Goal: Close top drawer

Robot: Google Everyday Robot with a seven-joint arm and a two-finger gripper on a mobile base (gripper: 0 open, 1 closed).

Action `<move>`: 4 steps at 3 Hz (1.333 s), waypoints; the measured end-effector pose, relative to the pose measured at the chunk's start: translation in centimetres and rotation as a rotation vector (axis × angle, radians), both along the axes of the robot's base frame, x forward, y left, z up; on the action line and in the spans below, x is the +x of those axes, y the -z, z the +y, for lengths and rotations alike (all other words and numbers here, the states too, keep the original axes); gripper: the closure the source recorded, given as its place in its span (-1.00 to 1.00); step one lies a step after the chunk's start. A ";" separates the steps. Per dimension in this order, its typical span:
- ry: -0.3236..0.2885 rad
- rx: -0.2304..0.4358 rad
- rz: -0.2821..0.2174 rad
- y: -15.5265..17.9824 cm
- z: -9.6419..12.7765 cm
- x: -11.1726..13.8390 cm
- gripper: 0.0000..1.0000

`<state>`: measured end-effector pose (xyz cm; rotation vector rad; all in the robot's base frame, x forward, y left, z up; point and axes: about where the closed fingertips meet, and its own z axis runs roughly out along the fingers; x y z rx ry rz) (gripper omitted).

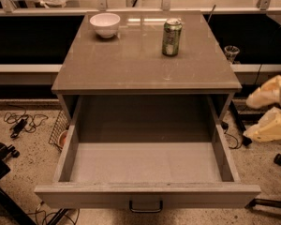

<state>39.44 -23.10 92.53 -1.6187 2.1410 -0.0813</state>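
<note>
Camera view puts the gripper point(271, 125) at the far right edge, a pale cream shape low beside the cabinet, well apart from the drawer front and touching nothing; whether it is wide or narrow I cannot tell. The top drawer point(147, 165) stands pulled far out toward the camera, its dark handle point(145, 206) untouched. A white bowl point(105, 24) and a green can point(171, 36) sit on the cabinet top point(131, 69). By my judgement none of the closing is done: approach, contact and the whole push remain
</note>
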 end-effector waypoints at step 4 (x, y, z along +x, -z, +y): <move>0.053 0.130 0.149 12.2 -0.1 -10.7 1.00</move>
